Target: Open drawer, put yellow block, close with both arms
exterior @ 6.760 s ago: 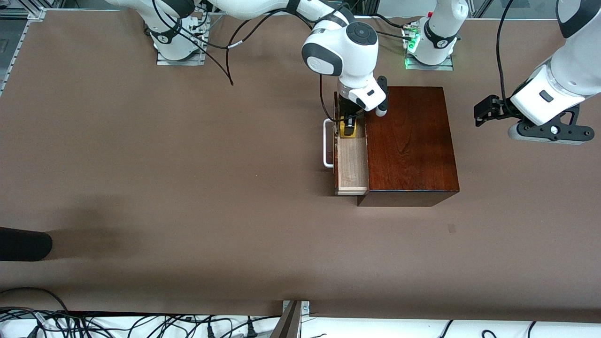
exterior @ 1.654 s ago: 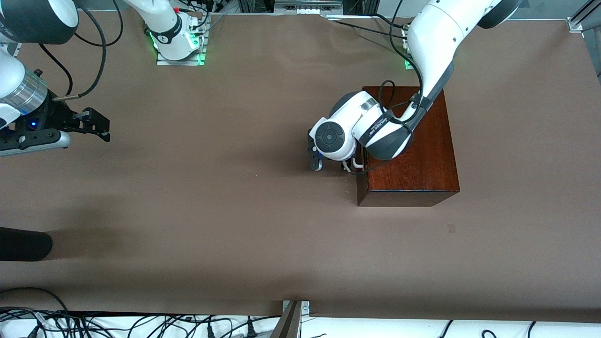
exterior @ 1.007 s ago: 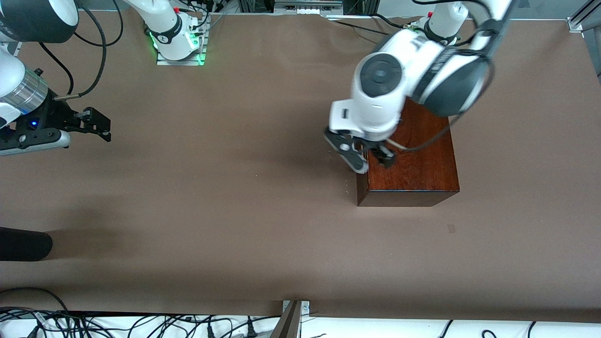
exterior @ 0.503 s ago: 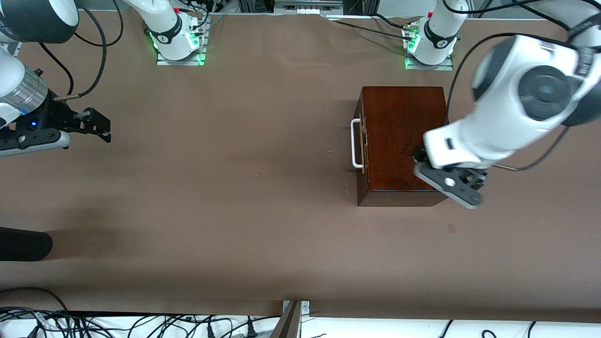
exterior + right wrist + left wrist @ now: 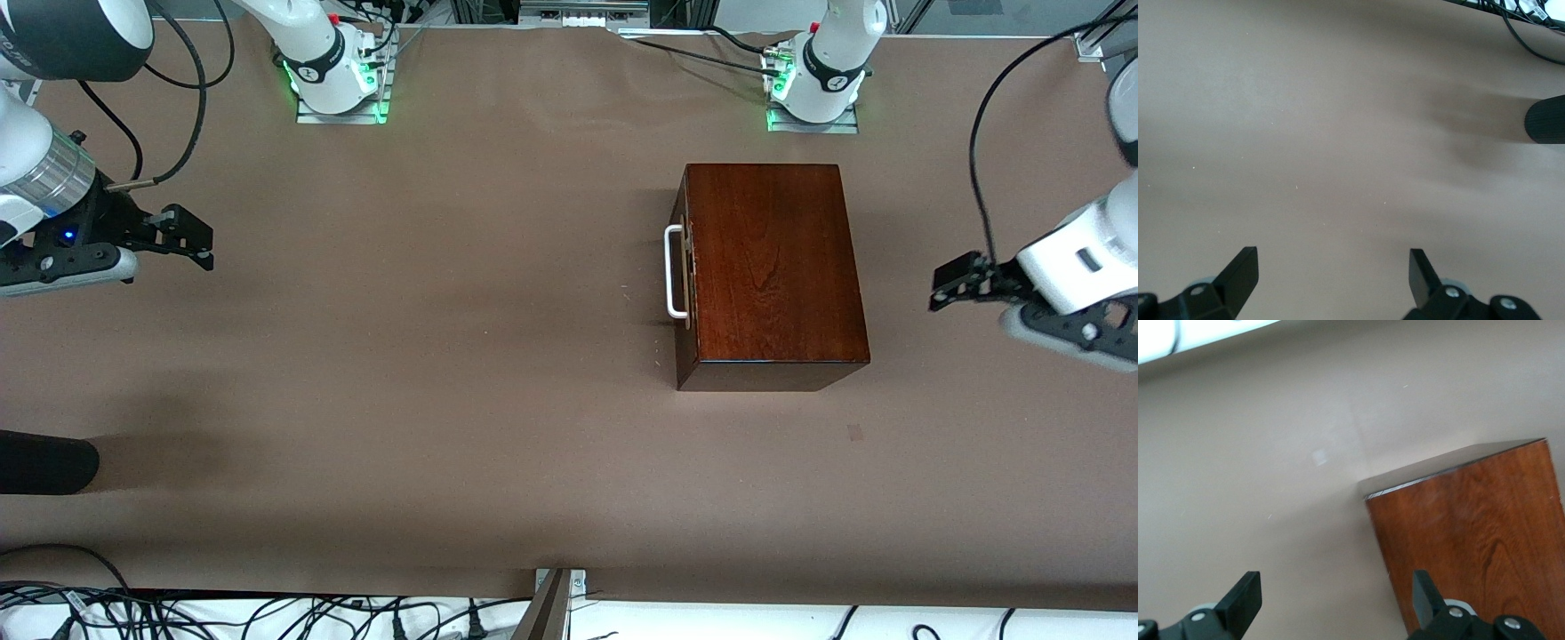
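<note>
The mahogany box (image 5: 772, 267) stands on the table with its drawer pushed fully in; only the dark front and the white bar handle (image 5: 676, 271) show. The yellow block is hidden. My left gripper (image 5: 953, 284) is open and empty, up over bare table at the left arm's end, beside the box. In the left wrist view the box (image 5: 1478, 533) shows past the spread fingers (image 5: 1245, 600). My right gripper (image 5: 188, 236) is open and empty over bare table at the right arm's end, where that arm waits. The right wrist view shows only table between its fingers (image 5: 1241, 270).
The two arm bases (image 5: 333, 76) (image 5: 813, 84) stand along the table's edge farthest from the front camera. A black cylinder end (image 5: 44, 462) pokes in over the table at the right arm's end, also in the right wrist view (image 5: 1546, 120). Cables lie along the nearest edge.
The drawer, open with the block going in earlier, is now shut. The left arm has swung off the box toward its own end of the table. The right arm has moved from the drawer back to its own end.
</note>
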You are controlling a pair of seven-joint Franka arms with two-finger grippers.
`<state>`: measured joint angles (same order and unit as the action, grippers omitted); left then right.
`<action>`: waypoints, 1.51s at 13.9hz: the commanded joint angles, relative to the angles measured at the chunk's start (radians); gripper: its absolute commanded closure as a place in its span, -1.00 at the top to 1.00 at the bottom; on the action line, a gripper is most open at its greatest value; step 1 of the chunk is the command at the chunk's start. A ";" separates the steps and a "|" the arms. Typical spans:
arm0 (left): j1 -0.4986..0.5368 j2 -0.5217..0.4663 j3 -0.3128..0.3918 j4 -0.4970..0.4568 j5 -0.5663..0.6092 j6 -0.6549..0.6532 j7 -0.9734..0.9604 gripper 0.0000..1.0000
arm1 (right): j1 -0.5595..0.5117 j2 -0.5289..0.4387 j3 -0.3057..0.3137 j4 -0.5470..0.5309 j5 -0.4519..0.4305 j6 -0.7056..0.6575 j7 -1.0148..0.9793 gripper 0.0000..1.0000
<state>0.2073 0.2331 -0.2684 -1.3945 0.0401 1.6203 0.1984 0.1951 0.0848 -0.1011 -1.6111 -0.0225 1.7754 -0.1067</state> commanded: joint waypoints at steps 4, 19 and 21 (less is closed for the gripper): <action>-0.108 -0.282 0.141 -0.337 -0.034 0.013 -0.208 1.00 | 0.000 -0.002 0.003 0.005 0.012 -0.002 0.010 1.00; -0.229 -0.250 0.252 -0.313 -0.045 0.018 -0.215 1.00 | 0.003 -0.010 0.012 0.004 0.012 -0.031 0.019 1.00; -0.229 -0.221 0.244 -0.266 -0.042 -0.002 -0.215 1.00 | 0.003 -0.010 0.011 0.004 0.012 -0.031 0.019 1.00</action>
<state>-0.0084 -0.0146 -0.0330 -1.7051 0.0192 1.6318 -0.0107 0.1980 0.0846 -0.0922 -1.6111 -0.0220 1.7590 -0.1023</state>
